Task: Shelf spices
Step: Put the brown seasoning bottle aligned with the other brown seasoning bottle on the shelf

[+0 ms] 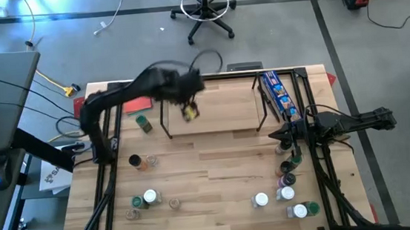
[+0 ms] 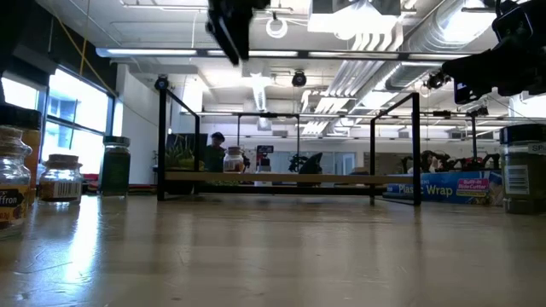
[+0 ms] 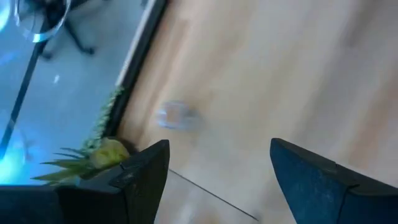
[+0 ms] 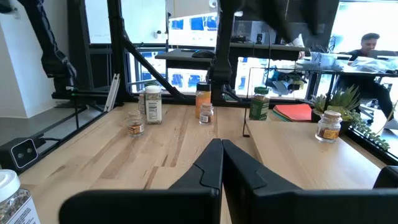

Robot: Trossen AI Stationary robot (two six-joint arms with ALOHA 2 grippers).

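Left gripper hangs above the shelf, jaws part open and empty; one jar stands on the board beneath it, judged just set down. Remaining spices stay grouped on the table beside both arms for short reaches. Right gripper waits pinched closed, holding nothing, near the right-hand jars.

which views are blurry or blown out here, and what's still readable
Left wrist view: motion-smeared, a spice jar on the shelf is just a pale blob between the open left gripper. Low view: backlit by bright ceiling lights, arms in silhouette. Right wrist view: sharp, shut right gripper, green-lidded jar clear. High view: left arm slightly blurred.
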